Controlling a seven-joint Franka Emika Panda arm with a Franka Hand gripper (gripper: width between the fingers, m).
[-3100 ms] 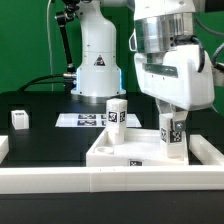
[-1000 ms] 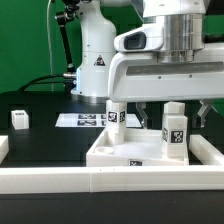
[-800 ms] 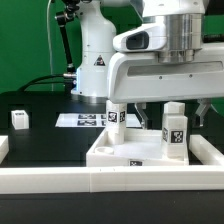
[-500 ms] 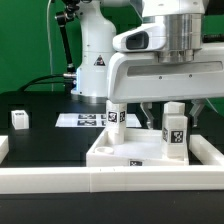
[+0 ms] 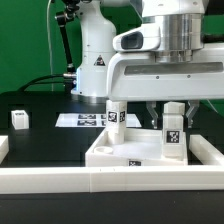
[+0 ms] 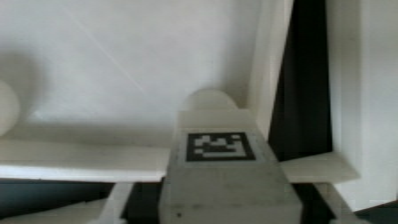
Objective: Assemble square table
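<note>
The square table's white slab (image 5: pixel 125 150) lies flat on the black table, rim up, and shows in the wrist view too (image 6: pixel 107 90). One white tagged leg (image 5: pixel 116 113) stands upright at its far corner towards the exterior view's left. A second leg (image 5: pixel 174 132) stands upright on the slab towards the exterior view's right. My gripper (image 5: pixel 172 117) hangs straight over that leg, one finger against each side. In the wrist view the leg (image 6: pixel 222 170) fills the space between the fingers (image 6: pixel 128 205). A third leg (image 5: pixel 19 119) lies loose at the exterior view's far left.
The marker board (image 5: pixel 80 120) lies behind the slab, in front of the robot base (image 5: pixel 98 60). A long low white border wall (image 5: pixel 110 180) runs along the table's front edge.
The fingers have drawn in from wide apart to the sides of the leg on the exterior view's right. The arm and the leg have stayed in place.
</note>
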